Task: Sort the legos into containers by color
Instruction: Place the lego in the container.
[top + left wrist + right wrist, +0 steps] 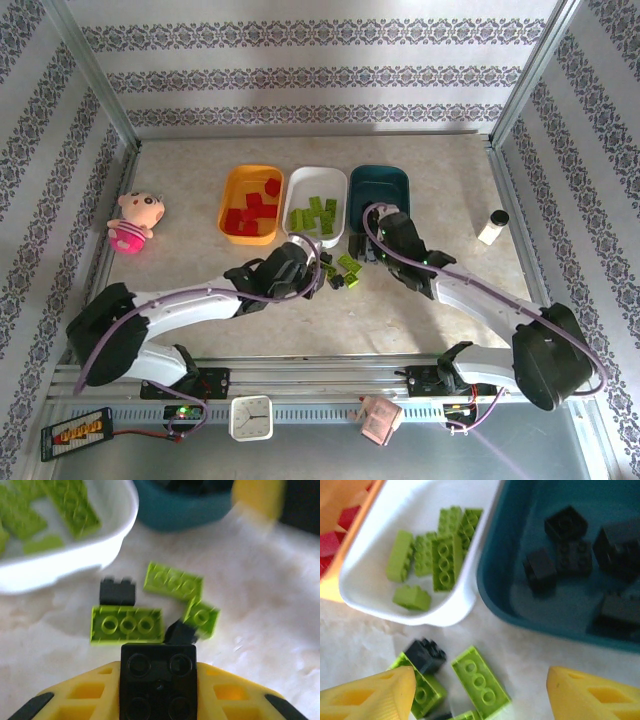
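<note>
Left gripper [158,702]: clamped on a black brick [158,672], low over the table at the near edge of the loose pile.
Right gripper [480,692]: fingers apart, holding nothing, hovering above the pile just by the near rims of the white and teal trays.
Black brick: square, four studs facing the wrist camera; no long axis to line up.
Teal tray [405,182]: at about 1 o'clock from the left gripper in the overhead view, 12 o'clock in its wrist view; already holds black bricks.
White tray [297,188]: at 12 o'clock from the left gripper, holding green bricks.
Orange tray [228,195]: at 11 o'clock, holding red bricks.
Loose pile [345,268]: green and black bricks on the table between the two grippers.
Coming move, judged: lift and carry the black brick toward 1 o'clock, into the teal tray.
Risk, judged: the right gripper is nearer that tray and sits close to the path, so the arms could meet.
</note>
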Controlling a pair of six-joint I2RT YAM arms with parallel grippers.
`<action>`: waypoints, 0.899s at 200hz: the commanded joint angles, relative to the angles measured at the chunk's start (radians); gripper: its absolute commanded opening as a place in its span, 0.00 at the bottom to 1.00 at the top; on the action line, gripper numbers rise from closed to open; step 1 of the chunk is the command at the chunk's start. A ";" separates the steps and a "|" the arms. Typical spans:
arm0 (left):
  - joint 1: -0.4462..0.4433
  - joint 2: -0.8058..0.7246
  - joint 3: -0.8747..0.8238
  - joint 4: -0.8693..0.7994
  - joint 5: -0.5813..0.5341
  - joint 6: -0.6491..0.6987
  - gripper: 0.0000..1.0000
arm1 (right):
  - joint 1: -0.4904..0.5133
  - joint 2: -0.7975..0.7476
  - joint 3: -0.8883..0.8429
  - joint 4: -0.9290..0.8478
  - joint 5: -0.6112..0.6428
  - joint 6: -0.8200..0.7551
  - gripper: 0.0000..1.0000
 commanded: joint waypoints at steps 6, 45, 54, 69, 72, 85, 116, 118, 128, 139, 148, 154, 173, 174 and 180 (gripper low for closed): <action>0.051 0.060 0.174 -0.071 0.072 0.031 0.28 | 0.015 -0.127 -0.103 -0.028 0.063 0.056 0.70; 0.117 0.390 0.553 -0.092 0.210 0.066 0.28 | 0.027 -0.280 -0.183 -0.069 0.078 0.078 0.70; 0.122 0.469 0.651 -0.115 0.231 0.065 0.28 | 0.033 -0.291 -0.184 -0.083 0.078 0.076 0.70; 0.131 0.590 0.808 -0.163 0.248 0.065 0.28 | 0.048 -0.293 -0.185 -0.098 0.082 0.069 0.70; 0.132 0.615 0.837 -0.174 0.253 0.065 0.28 | 0.052 -0.291 -0.185 -0.101 0.082 0.068 0.70; 0.143 0.705 0.957 -0.220 0.270 0.054 0.28 | 0.070 -0.278 -0.184 -0.103 0.075 0.059 0.70; 0.158 0.869 1.204 -0.342 0.296 0.038 0.37 | 0.125 -0.240 -0.178 -0.084 0.061 0.026 0.70; 0.160 0.877 1.218 -0.351 0.297 0.037 0.38 | 0.129 -0.237 -0.176 -0.082 0.060 0.024 0.70; 0.163 0.914 1.280 -0.388 0.301 0.031 0.51 | 0.145 -0.225 -0.173 -0.067 0.048 0.008 0.71; 0.170 0.926 1.314 -0.410 0.300 0.020 0.63 | 0.161 -0.207 -0.168 -0.045 0.033 -0.010 0.71; 0.178 0.912 1.308 -0.398 0.307 0.002 0.70 | 0.175 -0.188 -0.158 -0.037 0.027 -0.024 0.71; 0.184 0.894 1.289 -0.380 0.309 -0.009 0.74 | 0.182 -0.172 -0.150 -0.034 0.027 -0.034 0.71; 0.202 0.783 1.157 -0.272 0.319 -0.045 0.82 | 0.201 -0.110 -0.116 -0.029 0.027 -0.061 0.71; 0.204 0.776 1.148 -0.264 0.319 -0.046 0.82 | 0.202 -0.107 -0.114 -0.028 0.027 -0.063 0.71; 0.212 0.732 1.102 -0.231 0.318 -0.054 0.83 | 0.207 -0.085 -0.101 -0.025 0.026 -0.070 0.71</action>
